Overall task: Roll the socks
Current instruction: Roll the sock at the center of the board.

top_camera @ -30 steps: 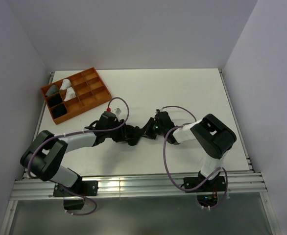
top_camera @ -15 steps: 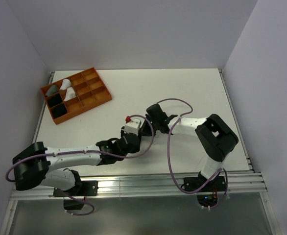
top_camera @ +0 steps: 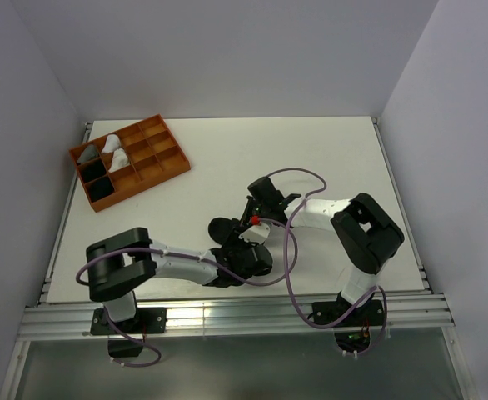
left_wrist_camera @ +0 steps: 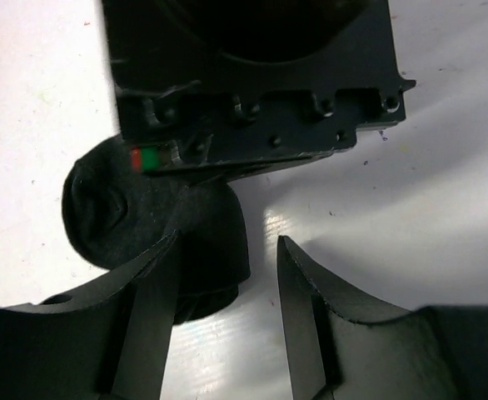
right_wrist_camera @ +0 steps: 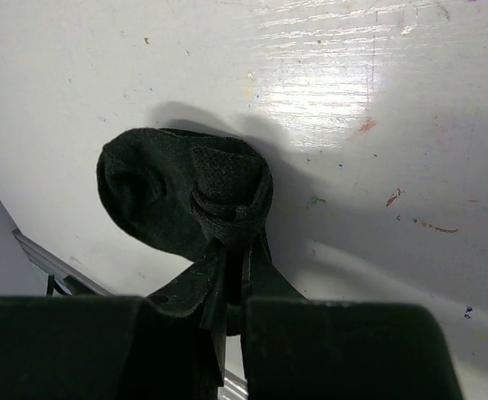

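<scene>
You see: your left arm [top_camera: 186, 265] and right arm [top_camera: 315, 208] are white tubes with chunky black joints | a purple cable [top_camera: 287, 254] loops along each | red knob [top_camera: 253, 219] on one wrist | black block [left_wrist_camera: 252, 75] has round screws [left_wrist_camera: 321, 106] and a red-green mark [left_wrist_camera: 145, 158] | fingers [left_wrist_camera: 311, 317] flat, black

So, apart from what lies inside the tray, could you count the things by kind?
black sock bundle: 1
orange tray: 1
grippers: 2, left gripper and right gripper
total: 4
</scene>
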Available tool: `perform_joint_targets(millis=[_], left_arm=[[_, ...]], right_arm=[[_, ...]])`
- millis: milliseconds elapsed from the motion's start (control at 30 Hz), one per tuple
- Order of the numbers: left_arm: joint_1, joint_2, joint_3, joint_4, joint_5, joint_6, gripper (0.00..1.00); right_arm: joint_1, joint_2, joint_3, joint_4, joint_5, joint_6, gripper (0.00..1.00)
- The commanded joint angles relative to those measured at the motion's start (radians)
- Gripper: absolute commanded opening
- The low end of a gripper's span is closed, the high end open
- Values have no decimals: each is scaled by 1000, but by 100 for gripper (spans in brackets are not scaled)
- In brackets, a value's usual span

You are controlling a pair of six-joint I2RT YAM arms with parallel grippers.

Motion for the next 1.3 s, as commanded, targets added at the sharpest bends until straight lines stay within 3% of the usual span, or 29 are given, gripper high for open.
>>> perform_joint_targets(millis=[0, 300, 400, 500, 533, 633, 800, 933, 1200, 1267], left_arm=[[-7, 75, 70, -47, -63, -24, 53], [8, 211, 135, -268, -115, -202, 46], [27, 208, 124, -288, -102, -222, 33], [37, 183, 106, -267, -62, -214, 3], [39, 171, 100, -247, -25, -211, 1], [51, 108, 66, -206, 56, -191, 0], [109, -33, 8, -138, 317, -179, 0], [180, -107, -5, -155, 501, -191, 0], [405, -167, -12, -149, 913, -222, 0], [468, -167, -14, -143, 960, -243, 0]], right_arm=[[5, 19, 31, -35, -6, -15, 0], [5, 22, 15, -4, -41, -16, 2], [5, 24, 5, 17, -55, -15, 2], [2, 10, -20, 89, -87, -9, 13], [-1, 2, -33, 97, -104, 1, 19], [-13, -33, -83, 224, -133, 19, 31], [-58, -105, -191, 434, -165, 67, 55], [-79, -179, -275, 540, -138, 102, 64], [-87, -225, -389, 666, -70, 122, 69], [-87, -210, -415, 707, -70, 133, 69]])
